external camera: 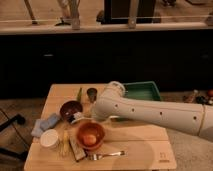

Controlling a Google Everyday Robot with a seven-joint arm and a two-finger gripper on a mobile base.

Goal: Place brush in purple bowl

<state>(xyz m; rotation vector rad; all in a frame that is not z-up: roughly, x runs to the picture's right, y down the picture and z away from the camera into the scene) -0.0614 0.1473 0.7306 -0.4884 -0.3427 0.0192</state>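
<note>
The purple bowl [70, 108] sits on the left part of the wooden table [140, 145]. My white arm reaches in from the right, low over the table. Its end, with the gripper [79, 118], is at the bowl's front right rim, between the purple bowl and the orange bowl [90, 135]. The arm hides most of the gripper. A small white and dark piece shows there; I cannot tell whether it is the brush. No brush shows clearly anywhere else.
A green tray [144, 90] stands at the back right. A small metal cup [92, 94] and a green item [79, 93] stand at the back. A white bowl [49, 138], a blue cloth [44, 125], a dark bar [77, 149] and a silver fork [107, 155] lie near the front.
</note>
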